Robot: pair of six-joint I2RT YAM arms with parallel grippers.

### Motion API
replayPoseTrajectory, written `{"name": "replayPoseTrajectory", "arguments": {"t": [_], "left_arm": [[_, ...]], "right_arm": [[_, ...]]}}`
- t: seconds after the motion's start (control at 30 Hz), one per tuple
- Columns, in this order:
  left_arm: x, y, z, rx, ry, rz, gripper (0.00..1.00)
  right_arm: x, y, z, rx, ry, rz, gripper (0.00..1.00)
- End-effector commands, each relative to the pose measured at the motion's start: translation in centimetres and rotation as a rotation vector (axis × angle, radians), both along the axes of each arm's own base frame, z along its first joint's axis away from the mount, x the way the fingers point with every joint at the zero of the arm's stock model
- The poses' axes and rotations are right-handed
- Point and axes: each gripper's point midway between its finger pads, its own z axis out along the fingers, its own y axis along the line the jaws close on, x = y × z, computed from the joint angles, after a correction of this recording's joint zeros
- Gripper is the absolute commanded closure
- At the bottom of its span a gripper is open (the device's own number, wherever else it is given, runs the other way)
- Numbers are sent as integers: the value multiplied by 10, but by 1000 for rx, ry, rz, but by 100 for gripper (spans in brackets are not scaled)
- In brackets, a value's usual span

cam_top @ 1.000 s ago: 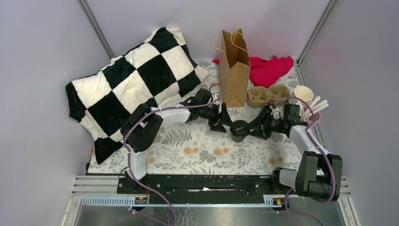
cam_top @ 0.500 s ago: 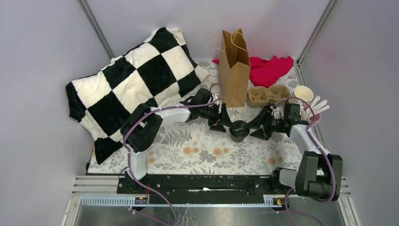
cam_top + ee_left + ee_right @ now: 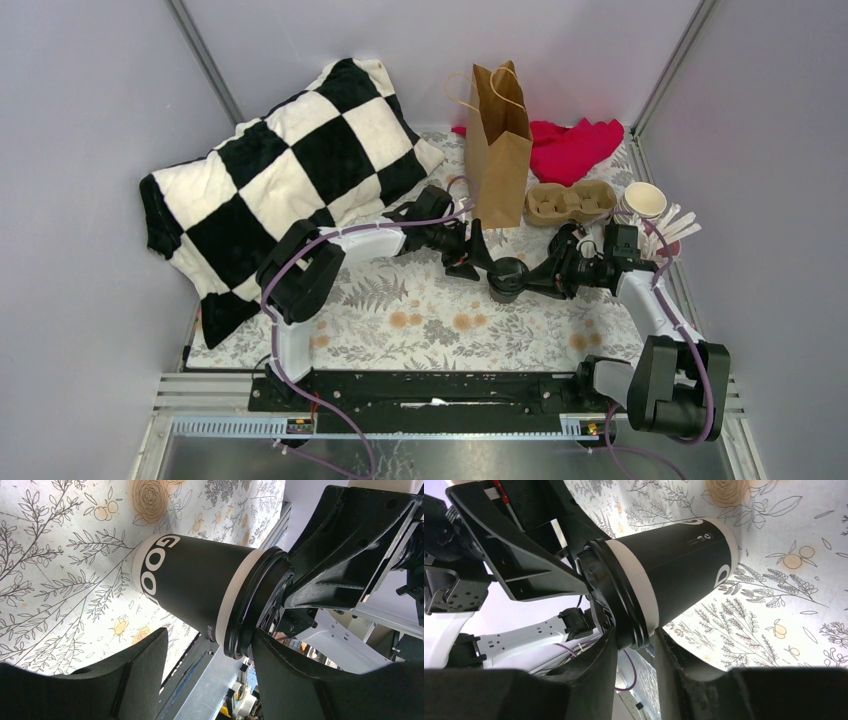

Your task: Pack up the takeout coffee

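On floral cloth (image 3: 60, 540), black cup (image 3: 200, 585), "GOO" lettering (image 3: 152, 570)

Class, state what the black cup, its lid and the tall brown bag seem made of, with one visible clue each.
Black cup: probably coated paper; matte wall, printed white lettering.
Lid: likely moulded plastic; glossy ridged rim.
Brown bag: kraft paper; dull surface, sharp folds, cord-like handles.

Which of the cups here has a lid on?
The black cup at mid-table: it alone is capped. The white cup at far right is open-topped.
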Motion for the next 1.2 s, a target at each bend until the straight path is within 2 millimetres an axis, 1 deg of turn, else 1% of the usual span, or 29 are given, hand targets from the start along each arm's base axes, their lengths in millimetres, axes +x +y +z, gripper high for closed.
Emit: {"name": "replayPoseTrajectory", "arguments": {"t": [0.0, 0.1, 0.13, 0.27, 0.3, 0.33, 0.43, 0.53, 0.57, 0.63, 0.67, 0.7, 0.77, 0.83, 0.87, 0.9, 0.93, 1.0, 1.07, 1.1, 1.17], "left_arm": [[7, 15, -37, 133, -2, 45, 35], [6, 15, -38, 133, -1, 39, 35], [6, 15, -38, 135, -3, 38, 35], [7, 15, -38, 143, -6, 34, 35], [7, 15, -38, 142, -7, 35, 35], [8, 15, -38, 141, -6, 36, 35], [8, 14, -39, 140, -4, 32, 35], [7, 15, -41, 144, -1, 31, 35], [7, 15, -42, 146, -1, 32, 35], [7, 16, -44, 154, 2, 35, 35], [6, 17, -46, 160, 4, 38, 35], [6, 19, -49, 166, 6, 42, 35], [4, 21, -51, 173, 6, 41, 36], [4, 22, -50, 178, -1, 39, 36], [4, 21, -49, 175, -5, 36, 36], [5, 21, -46, 169, -11, 33, 36], [6, 19, -43, 162, -17, 31, 35], [7, 17, -37, 148, -27, 25, 35], [8, 15, -33, 143, -32, 20, 35], [8, 13, -32, 141, -36, 17, 35], [7, 11, -31, 140, -39, 7, 35]], "right_arm": [[-18, -23, -54, -217, 192, -89, 60], [-12, -21, -46, -203, 163, -66, 51], [-8, -20, -39, -191, 137, -61, 47], [2, -10, 4, -123, 10, -29, 35], [1, -5, 9, -80, 5, -21, 34], [-3, 0, 8, -43, 21, -10, 35], [-14, 5, -5, -9, 65, -2, 40], [-16, 1, -20, -45, 90, -18, 44], [-16, -1, -28, -60, 111, -26, 47], [-22, -19, -60, -204, 218, -79, 52], [-27, -27, -71, -271, 277, -100, 54], [-28, -31, -77, -325, 301, -116, 54], [-29, -39, -80, -425, 303, -141, 53], [-31, -40, -79, -440, 294, -143, 52], [-30, -36, -76, -419, 286, -132, 51], [-27, -30, -68, -381, 262, -112, 48], [-22, -22, -57, -331, 223, -92, 44], [-10, -8, -28, -227, 125, -52, 38], [5, -3, 0, -188, 31, -48, 30], [13, -1, 12, -169, -13, -52, 28], [27, 1, 28, -131, -67, -56, 25]]}}
